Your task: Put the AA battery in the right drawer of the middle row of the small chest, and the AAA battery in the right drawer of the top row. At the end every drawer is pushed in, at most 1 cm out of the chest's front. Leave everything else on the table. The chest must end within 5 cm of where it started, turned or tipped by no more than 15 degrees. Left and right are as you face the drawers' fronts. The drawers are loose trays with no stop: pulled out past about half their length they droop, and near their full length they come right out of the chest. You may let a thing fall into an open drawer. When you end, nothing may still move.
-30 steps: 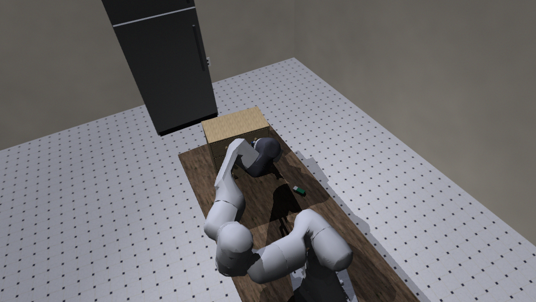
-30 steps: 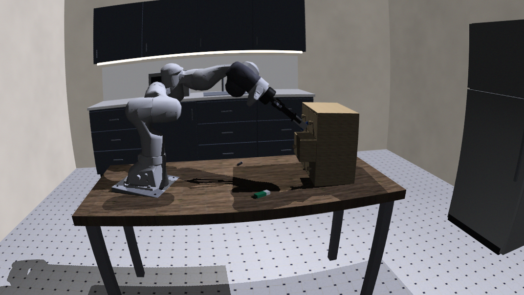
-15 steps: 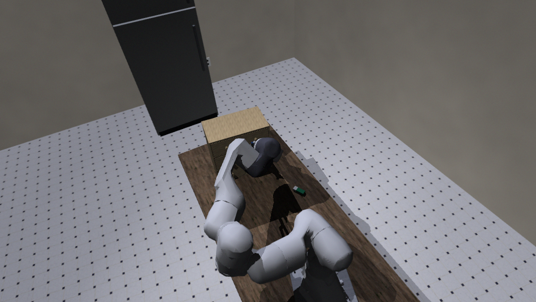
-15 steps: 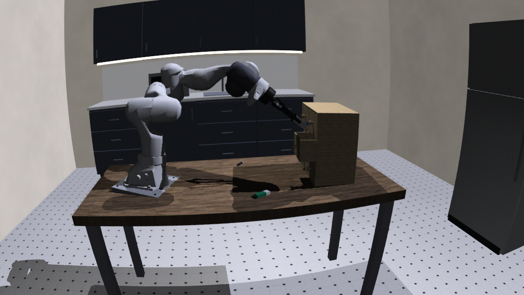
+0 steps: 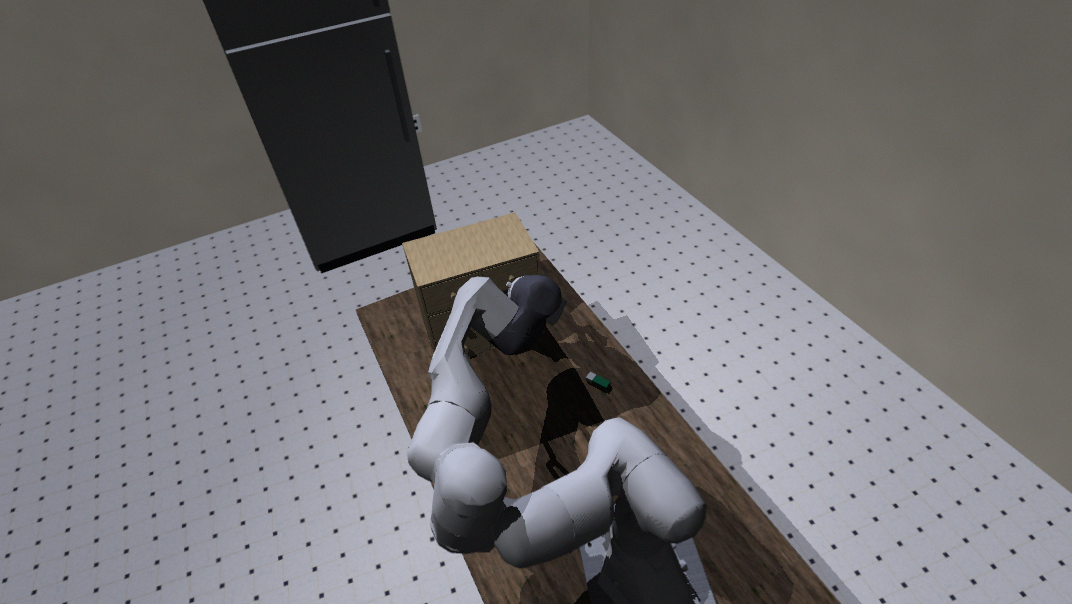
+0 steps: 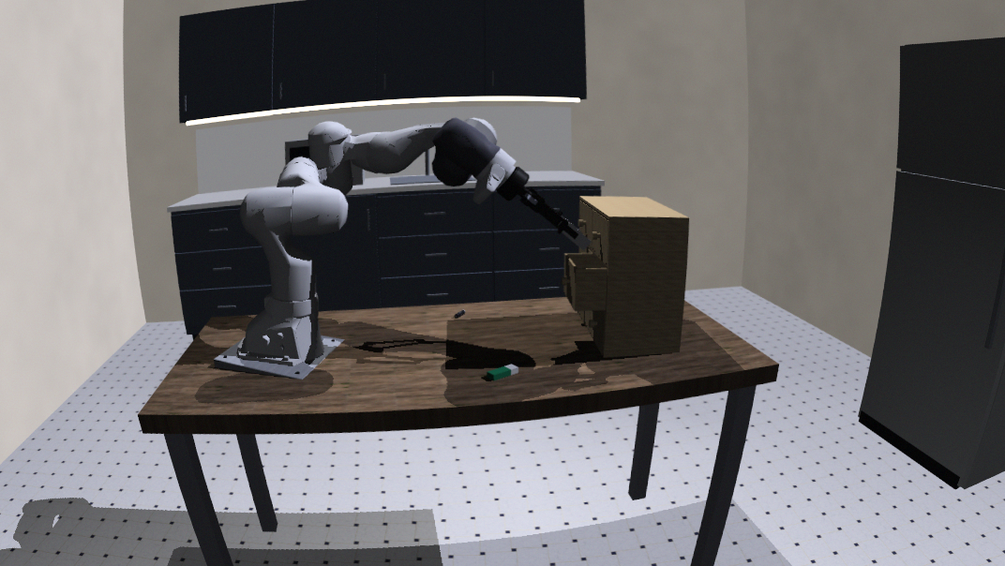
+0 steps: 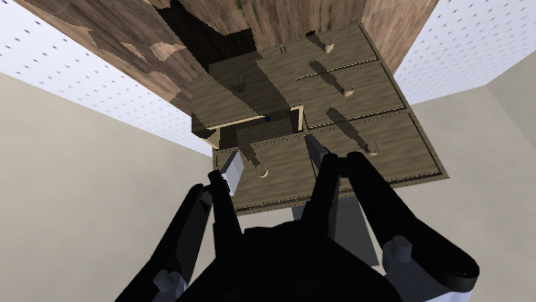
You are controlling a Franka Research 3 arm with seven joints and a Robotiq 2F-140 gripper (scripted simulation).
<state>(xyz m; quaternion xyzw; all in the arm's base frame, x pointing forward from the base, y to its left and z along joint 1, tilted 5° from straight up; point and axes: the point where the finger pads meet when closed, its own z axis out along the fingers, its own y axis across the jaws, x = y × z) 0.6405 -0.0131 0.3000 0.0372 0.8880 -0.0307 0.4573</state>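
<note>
Gripper (image 7: 272,162), jaws apart and holding nothing, at unlabelled chest (image 7: 350,125) above pulled-out drawer (image 7: 235,107).

From the top view the arm (image 5: 480,330) covered most of the chest's (image 5: 468,247) front. Inside the pulled-out drawer (image 7: 235,107) only a tiny blue speck (image 7: 267,118) showed, too small to identify. The dark item (image 6: 458,313) far back on the desk (image 6: 394,408) was likewise too small to tell.

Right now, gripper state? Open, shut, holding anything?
Gripper: open, holding nothing, fingers spread in front of the small chest just above its pulled-out drawer.
</note>
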